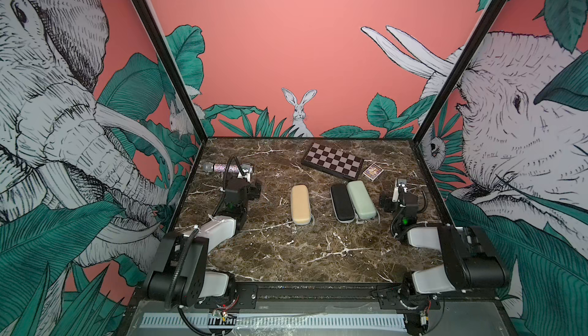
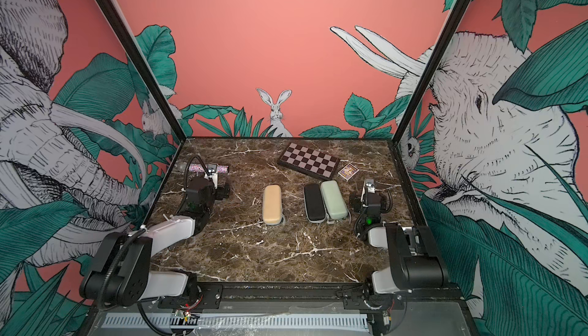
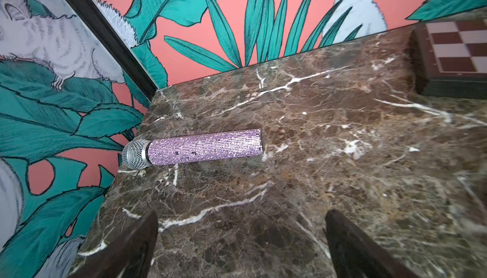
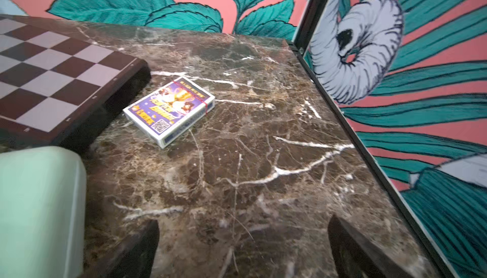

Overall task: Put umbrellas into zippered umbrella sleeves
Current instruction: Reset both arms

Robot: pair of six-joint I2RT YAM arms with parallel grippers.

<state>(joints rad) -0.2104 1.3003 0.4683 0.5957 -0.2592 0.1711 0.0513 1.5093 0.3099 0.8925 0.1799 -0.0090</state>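
Nearest me the marble table (image 1: 302,255) lies bare between my two arm bases. Further in, at mid-table, the three sleeves lie flat and zipped, their long sides running away from me. The beige sleeve (image 1: 300,204) sits alone towards my left side, well apart from the other two. The black sleeve (image 1: 342,203) and the mint sleeve (image 1: 361,199) lie side by side and touching on my right, each with a grey loop at its near end. With all three closed, I cannot tell what is inside them. My left gripper (image 3: 241,226) hangs over bare marble left of the beige sleeve, released, its fingers (image 3: 137,239) spread wide with nothing between them. My right gripper (image 4: 243,226) hangs just beside the mint sleeve, on its outer side, jaws likewise spread and grasping nothing; the right wrist view shows the sleeve's rounded far end at the edge of the picture. Beyond my left gripper a glittery purple microphone (image 3: 205,146) lies on its side near the far left corner, its mesh head towards the left wall. Beyond my right gripper a card deck (image 4: 170,110) lies flat. Just beside the deck, towards the back wall, rests the closed chessboard (image 1: 332,160), set at an angle.
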